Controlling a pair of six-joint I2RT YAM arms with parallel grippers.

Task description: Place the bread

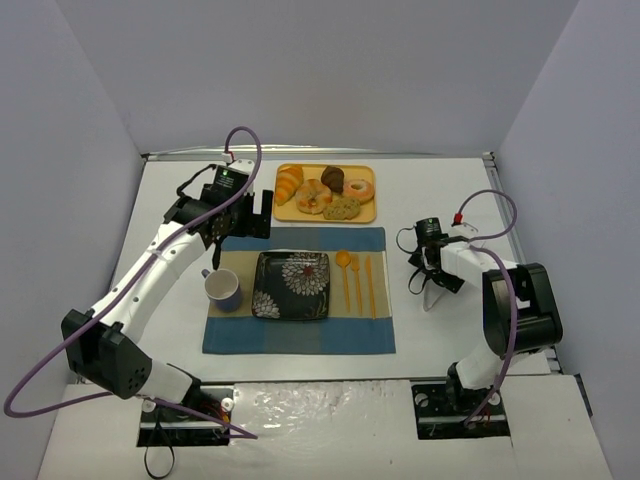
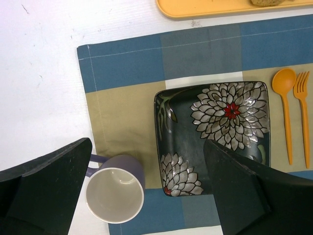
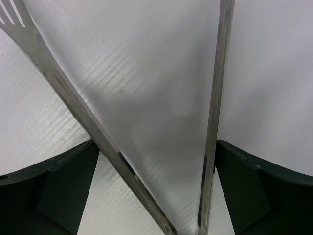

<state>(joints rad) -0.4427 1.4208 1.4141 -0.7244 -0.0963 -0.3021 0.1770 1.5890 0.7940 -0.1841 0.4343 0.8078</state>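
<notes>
The bread [image 1: 342, 208], flattish, tan and speckled, lies at the front right of the orange tray [image 1: 285, 212] with the other pastries. A sliver of the bread shows at the top edge of the left wrist view [image 2: 266, 2]. My left gripper [image 1: 248, 218] is open and empty. It hovers over the placemat's back left corner, and in its wrist view [image 2: 146, 144] it looks down on the mug and plate. My right gripper [image 1: 430, 272] is on the table at the right. Its fingers [image 3: 156, 143] press both arms of the metal tongs [image 3: 217, 98], which are still spread in a V.
A black flowered square plate [image 1: 291, 285] sits bare mid-placemat [image 1: 300, 335]. A purple mug [image 1: 223, 289] stands at the placemat's left edge. An orange spoon [image 1: 344, 262] and fork [image 1: 368, 285] lie right of the plate. A croissant, doughnuts and a dark muffin share the tray.
</notes>
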